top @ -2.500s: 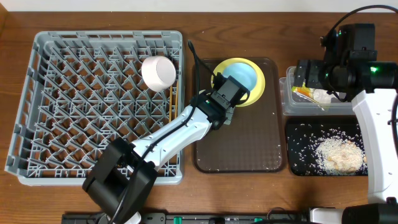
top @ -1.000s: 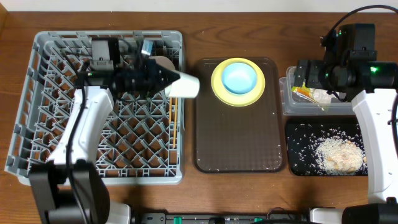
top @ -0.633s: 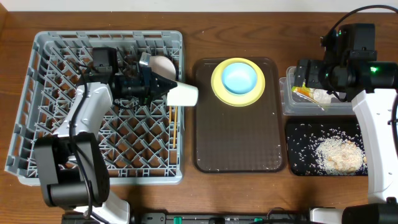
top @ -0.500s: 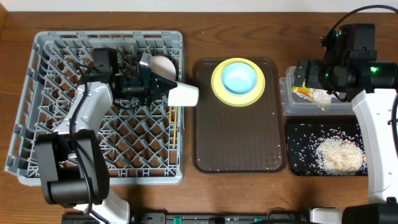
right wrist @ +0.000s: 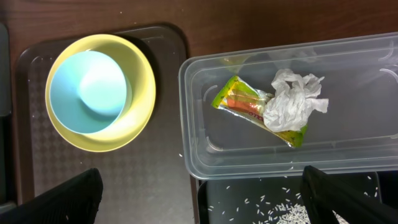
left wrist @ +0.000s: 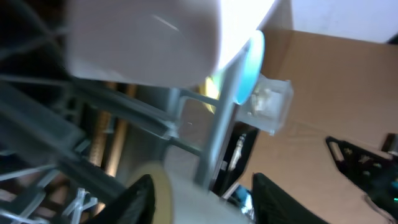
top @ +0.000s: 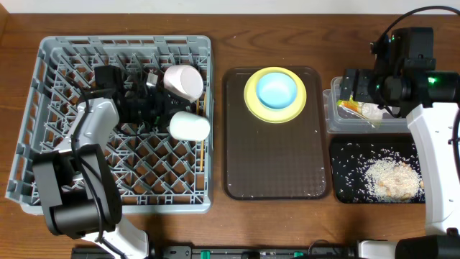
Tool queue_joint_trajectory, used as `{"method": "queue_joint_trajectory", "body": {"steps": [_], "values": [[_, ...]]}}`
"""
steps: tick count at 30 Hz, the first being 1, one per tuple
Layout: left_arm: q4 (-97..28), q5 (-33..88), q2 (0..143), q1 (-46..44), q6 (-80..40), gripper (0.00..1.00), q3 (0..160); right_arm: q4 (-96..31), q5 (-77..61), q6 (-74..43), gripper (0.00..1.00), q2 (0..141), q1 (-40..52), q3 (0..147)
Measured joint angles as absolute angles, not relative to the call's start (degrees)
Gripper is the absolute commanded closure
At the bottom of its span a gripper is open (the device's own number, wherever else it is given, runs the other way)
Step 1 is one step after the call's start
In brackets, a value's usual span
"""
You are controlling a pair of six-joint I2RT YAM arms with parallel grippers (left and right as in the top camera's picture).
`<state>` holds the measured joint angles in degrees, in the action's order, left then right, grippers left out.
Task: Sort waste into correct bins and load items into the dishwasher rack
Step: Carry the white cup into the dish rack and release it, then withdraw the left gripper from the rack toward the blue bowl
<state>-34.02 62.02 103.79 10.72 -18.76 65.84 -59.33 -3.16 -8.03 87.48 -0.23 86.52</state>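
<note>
Wood-grain tabletop, brown and bare between the pieces. Nearest on the right is the black tray (top: 345, 155), with rice (top: 392, 178) heaped toward its right end and stray grains scattered over the rest. Just beyond it lies the clear tub (right wrist: 373, 134), holding the snack wrapper (right wrist: 249, 106) with the tissue (right wrist: 292, 102) resting partly on it. The right gripper (right wrist: 205, 208) hangs above the tub's left end, fingers spread wide with nothing between them.

At the middle, the brown tray (top: 273, 158) is bare at its near end; at its far end is the yellow plate (top: 296, 108) with the blue bowl (top: 277, 88) on it.

On the left, the dishwasher rack (top: 43, 144) takes up much of the table. The chopsticks (top: 201, 151) lie along its right side. The left gripper (left wrist: 199, 202) reaches in among the pegs, letting go of the small white cup (top: 189, 126) (the wrist view is blurred, but the fingers are apart). Farther back, near the rack's right corner, the white bowl (top: 183, 81) leans tilted on the pegs.
</note>
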Motion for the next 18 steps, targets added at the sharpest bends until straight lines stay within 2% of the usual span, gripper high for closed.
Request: {"method": "queue_joint_trajectory", "body": {"steps": [8,13,15,17,18], "values": [[-34.65,59.79,102.94,16.36,-18.37,0.23,67.02,-59.33,-3.16,-8.03,0.01,87.48,-0.23,86.52],[-36.42,54.48,95.44,18.28,-19.31,0.22,69.06,-59.33,-3.16,-8.03,0.01,87.48,-0.23,86.52],[-37.04,51.59,90.74,17.89,-19.46,0.28,69.63,-59.33,-3.16,-8.03,0.01,87.48,-0.21,86.52],[-37.45,47.72,84.66,16.38,-19.86,0.49,70.28,-59.33,-3.16,-8.03,0.01,87.48,-0.23,86.52],[-37.5,46.04,81.87,15.25,-19.42,0.51,70.63,-59.31,-3.16,-8.03,0.01,87.48,-0.23,86.52]]}}
